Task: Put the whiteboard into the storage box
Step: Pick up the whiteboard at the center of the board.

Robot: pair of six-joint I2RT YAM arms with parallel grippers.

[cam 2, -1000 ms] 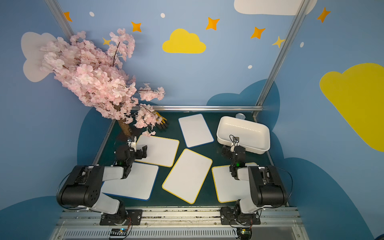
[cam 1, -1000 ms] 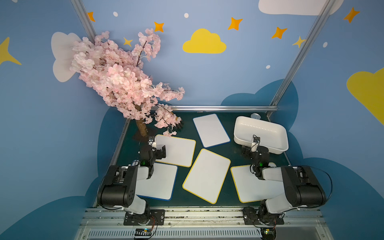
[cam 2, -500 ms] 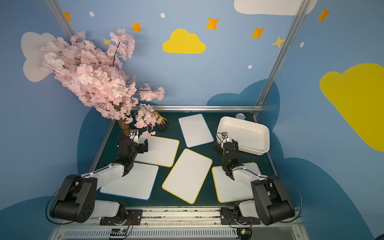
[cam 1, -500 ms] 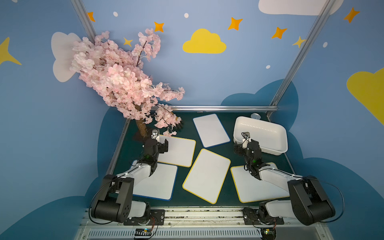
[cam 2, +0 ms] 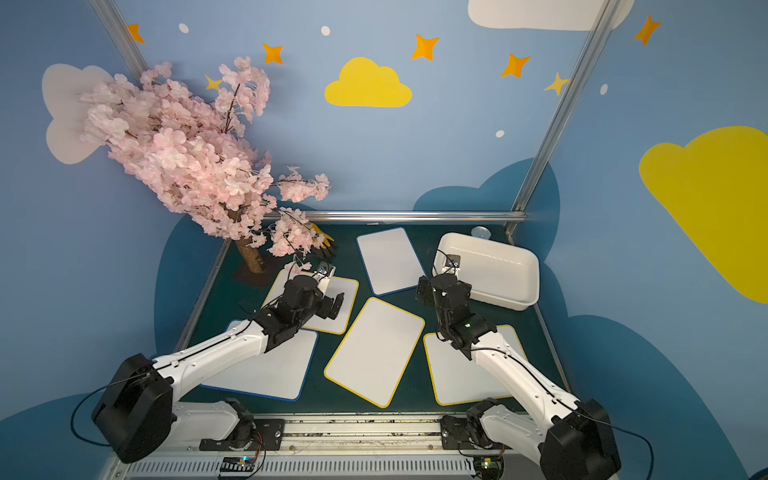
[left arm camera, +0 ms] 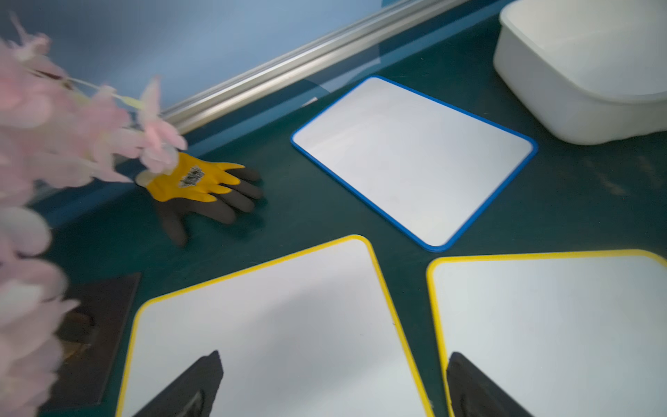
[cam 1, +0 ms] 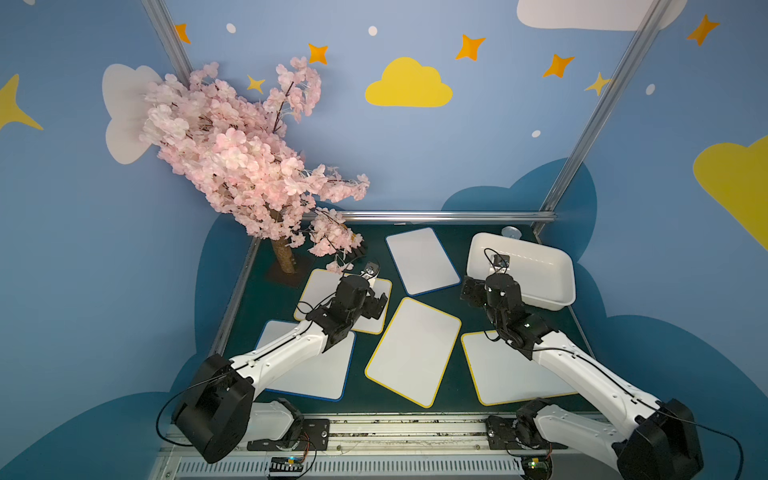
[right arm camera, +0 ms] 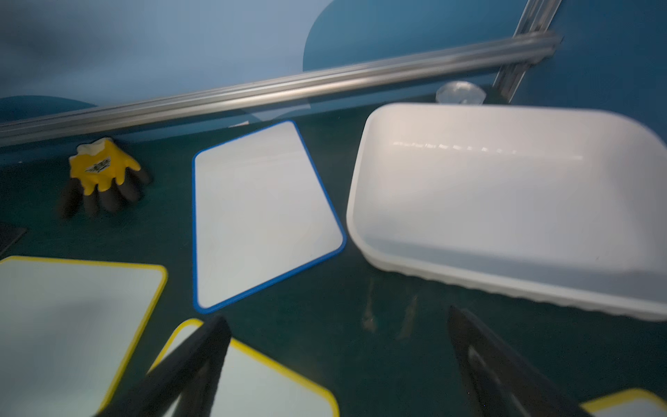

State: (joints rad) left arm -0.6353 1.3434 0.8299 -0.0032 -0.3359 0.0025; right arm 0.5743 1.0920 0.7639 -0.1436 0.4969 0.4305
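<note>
Ahead of the right gripper (right arm camera: 335,321), the blue-edged whiteboard (right arm camera: 260,216) lies flat just beside the empty storage box (right arm camera: 505,216). This gripper and the left gripper (left arm camera: 334,355) have just come forward, both wide open and empty, so grasping can start.

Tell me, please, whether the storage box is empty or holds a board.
Empty: the storage box shows only its bare floor, nothing inside.
</note>
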